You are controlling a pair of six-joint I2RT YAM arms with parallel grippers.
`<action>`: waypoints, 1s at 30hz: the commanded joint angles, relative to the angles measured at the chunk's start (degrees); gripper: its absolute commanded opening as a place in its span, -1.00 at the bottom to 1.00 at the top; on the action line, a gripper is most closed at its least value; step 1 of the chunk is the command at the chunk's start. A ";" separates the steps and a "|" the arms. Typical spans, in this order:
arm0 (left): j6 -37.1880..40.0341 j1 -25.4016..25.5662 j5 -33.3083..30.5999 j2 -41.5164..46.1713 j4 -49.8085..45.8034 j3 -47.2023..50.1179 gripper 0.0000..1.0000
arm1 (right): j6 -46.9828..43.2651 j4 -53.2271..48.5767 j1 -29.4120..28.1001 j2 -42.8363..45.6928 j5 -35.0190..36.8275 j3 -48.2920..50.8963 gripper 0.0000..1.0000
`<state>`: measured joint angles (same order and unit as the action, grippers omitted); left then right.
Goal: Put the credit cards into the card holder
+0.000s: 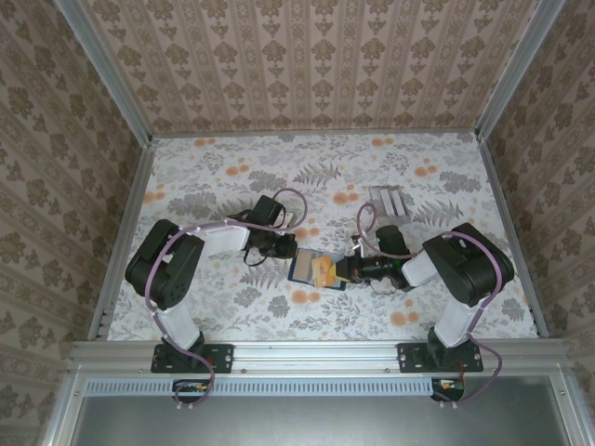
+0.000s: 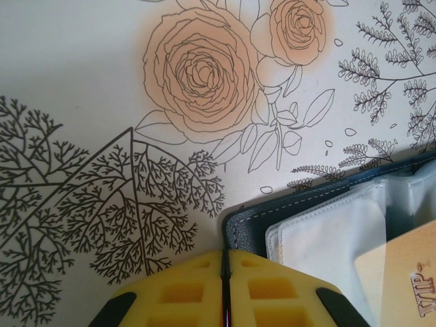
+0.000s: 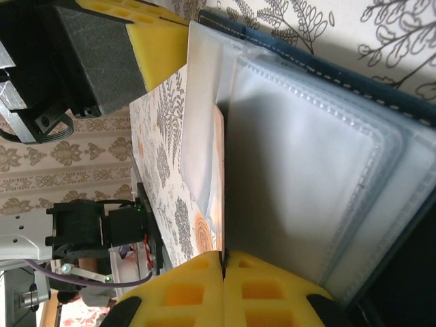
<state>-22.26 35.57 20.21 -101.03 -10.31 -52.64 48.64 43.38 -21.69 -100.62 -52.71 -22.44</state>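
Right claw (image 3: pixel 223 257) pinches a credit card (image 3: pixel 220 197) beside the card holder (image 3: pixel 300 170).

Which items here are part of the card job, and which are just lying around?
Job: card holder, open; tan VIP card, pinched by the shut right gripper; left gripper, shut at the holder's corner.
Lying about: pale grey striped pieces at the back, untouched; flowered table cover.

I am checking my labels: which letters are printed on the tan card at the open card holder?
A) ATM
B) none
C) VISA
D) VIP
D: the left wrist view shows VIP printed on the tan card at the card holder.
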 commanded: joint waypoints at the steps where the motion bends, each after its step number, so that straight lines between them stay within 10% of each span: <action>1: -0.58 -0.17 -3.07 -3.31 -0.68 1.59 -0.80 | 1.48 -1.09 -0.31 -1.37 5.29 -0.51 -1.00; 30: -8.09 0.55 -0.33 1.00 5.74 8.34 -0.82 | 17.68 8.63 -8.64 -3.34 24.55 0.81 -1.00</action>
<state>-27.40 35.57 20.73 -99.04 -3.40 -47.86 62.52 51.00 -28.93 -101.73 -36.14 -22.76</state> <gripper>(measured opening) 0.093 0.058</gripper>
